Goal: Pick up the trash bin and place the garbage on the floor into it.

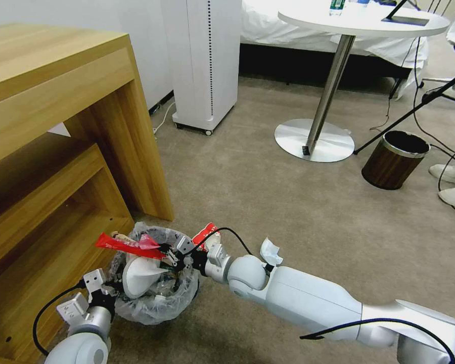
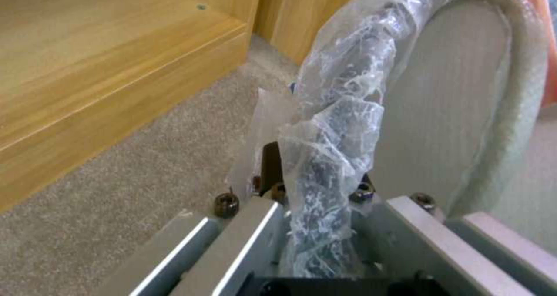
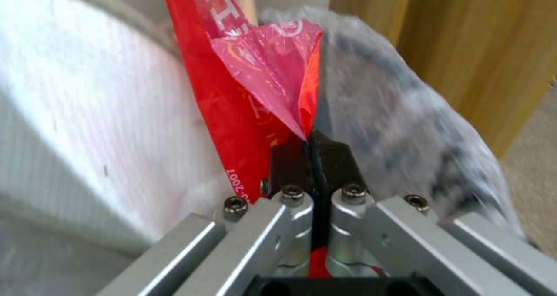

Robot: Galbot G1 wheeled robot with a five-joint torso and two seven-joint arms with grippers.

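Two bins (image 1: 154, 298), two clamped end effectors (image 1: 117, 287) (image 1: 168, 251)

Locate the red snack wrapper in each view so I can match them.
Head view: red wrapper lies across the trash bin rim, pinched by the right gripper.
Left wrist view: not identifiable.
Right wrist view: centre, wrapper between the fingertips.
Shared landmark: white slipper.

Beige carpet (image 1: 268, 202), wooden shelf unit (image 1: 55, 126), round white table (image 1: 364, 20), white tower appliance (image 1: 202, 60)
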